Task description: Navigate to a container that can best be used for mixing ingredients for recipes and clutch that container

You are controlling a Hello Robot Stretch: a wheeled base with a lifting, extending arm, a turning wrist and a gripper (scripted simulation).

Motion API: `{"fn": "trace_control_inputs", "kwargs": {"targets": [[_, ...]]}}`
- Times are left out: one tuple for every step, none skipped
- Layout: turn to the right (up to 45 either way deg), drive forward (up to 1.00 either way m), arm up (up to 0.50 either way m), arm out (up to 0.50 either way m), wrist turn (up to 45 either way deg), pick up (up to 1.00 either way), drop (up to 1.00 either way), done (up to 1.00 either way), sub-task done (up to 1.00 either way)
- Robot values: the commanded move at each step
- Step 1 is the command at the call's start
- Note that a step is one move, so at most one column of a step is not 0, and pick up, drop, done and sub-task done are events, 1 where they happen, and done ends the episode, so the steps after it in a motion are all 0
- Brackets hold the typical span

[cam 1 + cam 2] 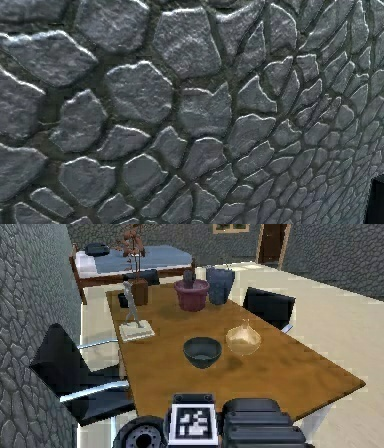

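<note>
A dark round bowl (202,351) stands on the wooden table (300,369) in the arm side view, near the table's middle. Just right of it sits a tan, glassy bowl-like vessel (243,337). Farther back are a maroon pot (192,293) and a dark blue-grey vase (220,284). At the bottom edge a white marker square (192,422) shows with dark parts on both sides. I take the part left of it to be the gripper (142,435). Its far end is not clear, so I cannot tell whether it holds anything.
A grey stone wall (190,110) stands close ahead in the forward view and runs along the arm side view's left (30,294). Black chairs (72,374) (268,306) flank the table. A small statue (135,319) and a brown planter (140,294) stand on it. A bed (120,259) lies behind.
</note>
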Motion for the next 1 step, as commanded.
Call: {"fn": "trace_control_inputs", "kwargs": {"targets": [[0.0,0.00,0.00,0.44,0.0,0.00,0.00,0.00,0.00]]}}
